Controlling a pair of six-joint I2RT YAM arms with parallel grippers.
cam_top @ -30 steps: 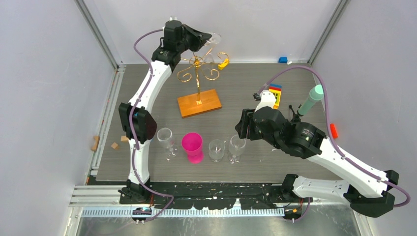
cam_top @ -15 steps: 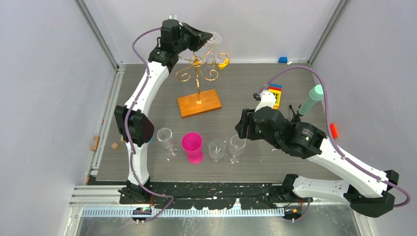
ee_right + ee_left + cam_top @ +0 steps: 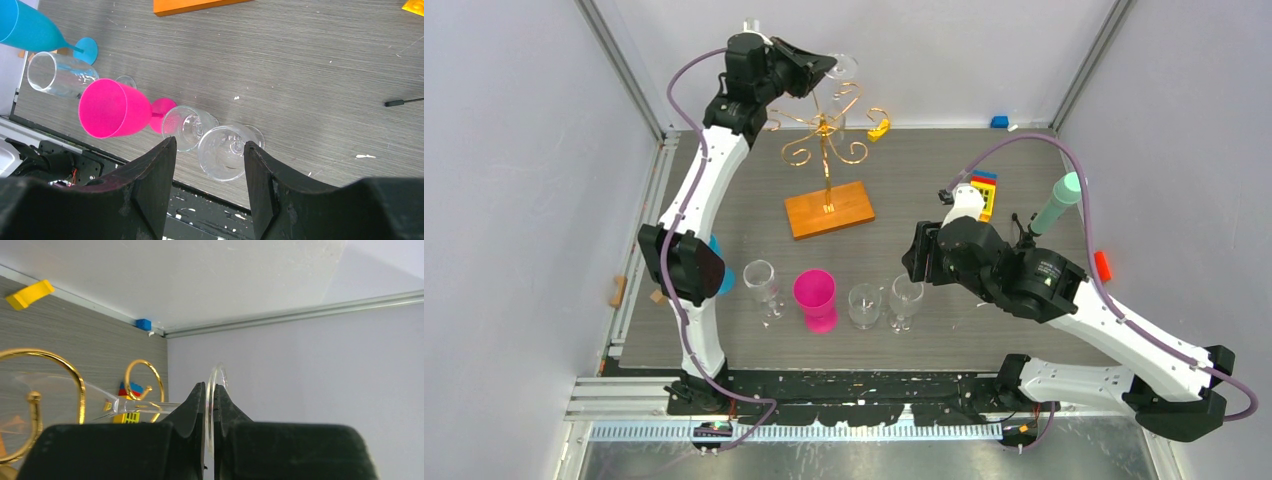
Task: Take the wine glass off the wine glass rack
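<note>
One relation matters: wine glass [image 3: 150, 406] hangs upside down, foot disc clamped edge-on in my left tool [image 3: 209, 390]. Stem runs off to tool's left, bowl seemingly inside gold scroll of wine glass rack [image 3: 829, 210]. I'd withdraw along stem axis. Right tool [image 3: 209, 145] spread, well apart from rack.

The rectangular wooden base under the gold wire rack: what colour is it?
The rectangular wooden base is orange-brown, clearest in the top external view.
</note>
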